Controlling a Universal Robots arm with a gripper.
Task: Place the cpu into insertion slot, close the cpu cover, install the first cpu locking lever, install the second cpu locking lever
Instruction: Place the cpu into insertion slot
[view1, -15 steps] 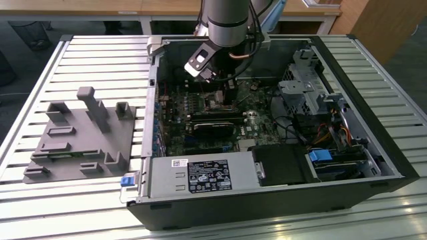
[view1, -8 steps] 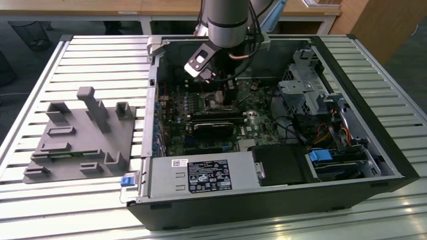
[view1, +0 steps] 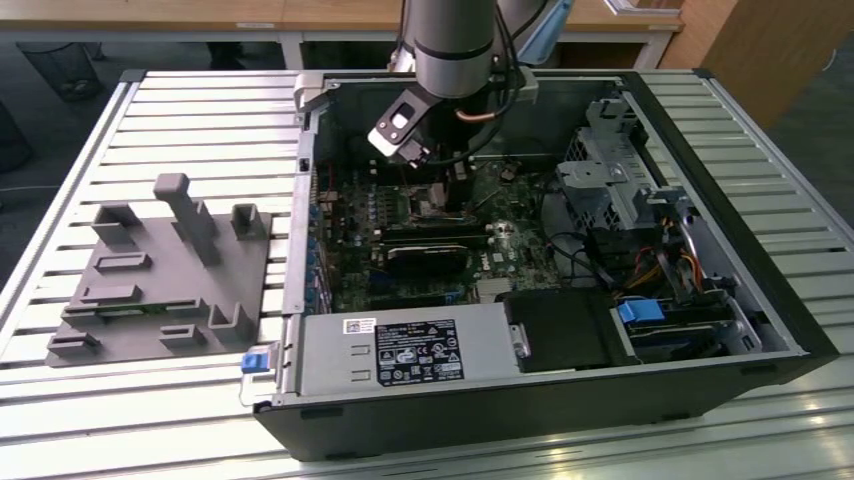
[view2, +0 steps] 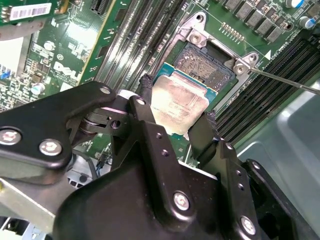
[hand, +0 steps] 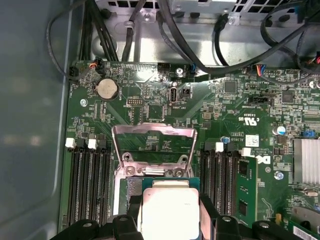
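— What carries everything here?
— A surface (view1: 187, 110) of pale metal slats (view1: 200, 400). They lie side by side, with thin dark grooves between them.
— How is the light?
— Rather soft. Bright reflections lie on the slats closest to the camera, mostly toward the exterior view's right.
— And what stands behind?
— A table (view1: 160, 12) with a wooden top and white legs runs along the far side. At the exterior view's right there is a light brown wooden panel (view1: 761, 55), standing upright.
— Can you see the floor?
— Yes. The floor (view1: 47, 150) is dark grey, and it shows on both sides of the surface.
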